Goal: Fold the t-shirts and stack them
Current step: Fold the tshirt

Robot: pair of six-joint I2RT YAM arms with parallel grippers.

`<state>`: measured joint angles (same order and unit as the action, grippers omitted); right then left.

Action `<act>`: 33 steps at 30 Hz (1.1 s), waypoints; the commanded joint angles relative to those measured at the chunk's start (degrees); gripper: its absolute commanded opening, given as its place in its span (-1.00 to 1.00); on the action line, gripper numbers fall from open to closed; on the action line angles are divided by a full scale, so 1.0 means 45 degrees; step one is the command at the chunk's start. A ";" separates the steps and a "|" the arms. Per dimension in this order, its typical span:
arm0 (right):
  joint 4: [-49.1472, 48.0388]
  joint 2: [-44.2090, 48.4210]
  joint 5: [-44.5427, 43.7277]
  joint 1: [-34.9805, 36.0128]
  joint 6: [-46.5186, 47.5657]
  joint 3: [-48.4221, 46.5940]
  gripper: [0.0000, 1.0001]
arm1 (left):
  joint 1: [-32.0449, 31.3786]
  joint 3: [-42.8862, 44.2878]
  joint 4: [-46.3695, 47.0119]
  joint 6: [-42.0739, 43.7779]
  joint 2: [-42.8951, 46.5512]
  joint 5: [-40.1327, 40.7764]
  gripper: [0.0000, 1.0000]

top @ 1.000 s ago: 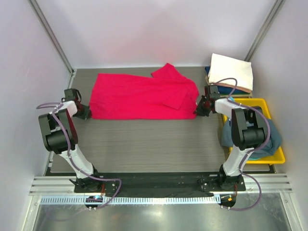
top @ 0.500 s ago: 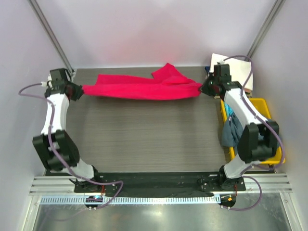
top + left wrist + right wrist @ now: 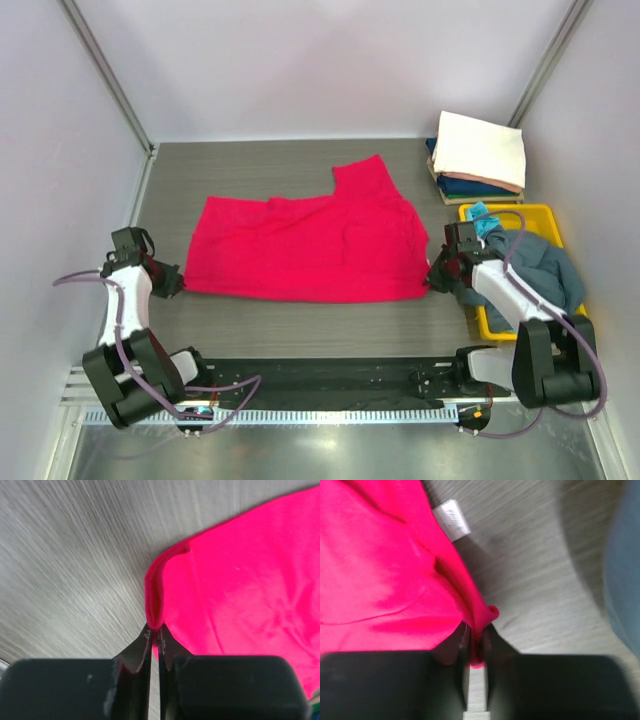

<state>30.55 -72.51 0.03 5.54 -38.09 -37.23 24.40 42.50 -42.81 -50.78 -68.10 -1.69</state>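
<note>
Top external: crimson-pink t-shirt (image 3: 310, 250) is spread flat mid-table (image 3: 300, 322), one sleeve toward the far edge. Left gripper (image 3: 172, 283) pinches its near-left corner and right gripper (image 3: 436, 280) its near-right corner. Open tabletop runs along the near side. Yellow tray (image 3: 535, 211) at right holds slate blue-grey t-shirt (image 3: 545, 270), with folded stack (image 3: 480, 150) beyond.
Left wrist: jaws clamped on a folded hem.
Right wrist: jaws closed on the hem, white label (image 3: 451, 519) nearby.
</note>
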 commanded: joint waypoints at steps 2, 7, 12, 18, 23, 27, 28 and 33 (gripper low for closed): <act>0.0009 0.2299 -0.0320 -0.0060 -0.1301 0.0966 -0.41 | 0.0396 0.0126 -0.1166 0.0231 0.1808 0.0025 -0.76; 0.1315 0.4041 -0.0339 -0.0059 -0.1712 0.0893 0.46 | 0.0827 0.0300 -0.2165 0.0426 0.2768 -0.0657 0.16; 0.2275 0.5351 -0.0321 -0.0079 -0.1089 -0.1116 0.49 | 0.1042 0.1686 -0.2460 0.1340 0.3218 -0.2161 0.39; 0.1630 0.2624 0.0715 0.0154 0.1250 -0.5430 0.53 | 0.0307 0.3404 -0.2790 0.3765 0.2263 -0.1897 0.55; 0.1298 -0.2621 0.0482 0.0623 0.2602 -1.0149 0.55 | -0.1279 0.3135 -0.2170 0.4039 0.1929 -0.0249 0.54; 0.1492 -0.6750 -0.0509 0.1325 0.3793 -1.3906 0.54 | -0.2102 0.2507 -0.1814 0.4175 0.1872 0.0143 0.53; 0.1590 -0.7512 -0.0863 0.1443 0.4298 -1.4687 0.54 | -0.2199 0.2586 -0.1815 0.4215 0.1793 0.0045 0.53; 0.2039 -1.2623 -0.2621 0.1855 0.5260 -1.9922 0.56 | -0.2298 0.2392 -0.1483 0.4196 0.1267 -0.0502 0.46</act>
<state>37.67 -121.19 -5.34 12.99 -19.97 -115.92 14.31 53.32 -51.92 -33.50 -61.30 -3.27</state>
